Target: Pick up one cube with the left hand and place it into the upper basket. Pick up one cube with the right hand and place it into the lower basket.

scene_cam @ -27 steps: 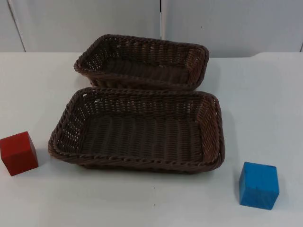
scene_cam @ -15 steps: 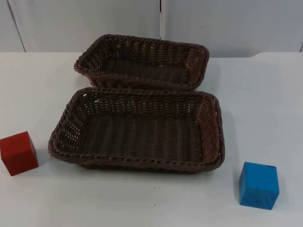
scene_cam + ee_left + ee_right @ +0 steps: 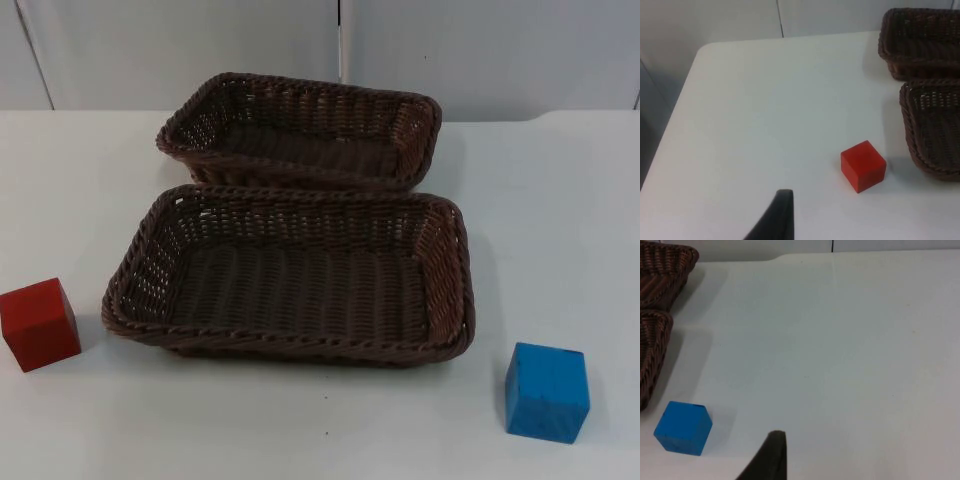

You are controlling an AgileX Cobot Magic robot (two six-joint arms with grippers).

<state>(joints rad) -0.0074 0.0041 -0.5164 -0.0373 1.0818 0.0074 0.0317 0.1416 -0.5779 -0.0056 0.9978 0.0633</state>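
White table [image 3: 560, 200] against a grey wall, nothing picked up yet, so we're at the very start. Left to right: one red cube [image 3: 39, 323] near the table's left edge, two brown baskets mid-table, upper basket [image 3: 300, 125] touching lower basket [image 3: 290, 275], then one blue cube [image 3: 546, 392] toward the front right corner. Next we'd drop the left gripper [image 3: 782, 215] onto the red cube. Right gripper [image 3: 772, 455] waits above the table beside the blue cube. Can't tell how either gripper's fingers stand.

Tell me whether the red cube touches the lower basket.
Apart. The top view shows bare white table between the red cube and the lower basket; the left wrist view shows the same gap.
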